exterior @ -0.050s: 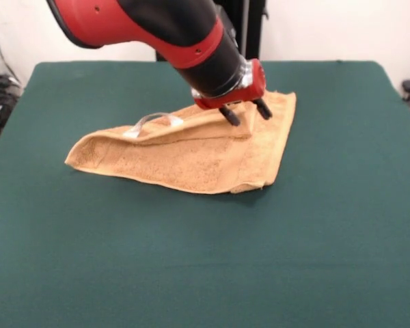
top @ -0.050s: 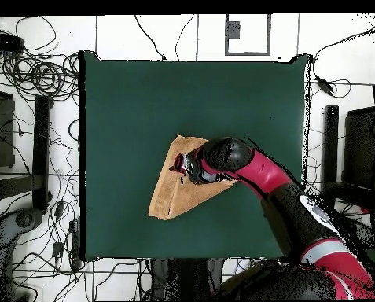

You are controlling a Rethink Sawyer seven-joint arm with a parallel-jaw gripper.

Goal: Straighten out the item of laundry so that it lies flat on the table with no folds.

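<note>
Towel (exterior @ -0.050s: 191, 154) lay near the middle of the table (exterior @ -0.050s: 342, 225), folded into a rough triangle, one layer doubled over with a raised ridge and a white label (exterior @ -0.050s: 154, 121) off to one side of the fingers (exterior @ -0.050s: 231, 116). Gripper (exterior @ -0.050s: 246, 111) stood at the fold's upper edge, fingers spread, tips at the cloth, nothing visibly pinched. Risk, as judged: thick looped terry might bunch, or both layers get caught, dragging the whole towel over the felt-like green top instead of unfolding it.
</note>
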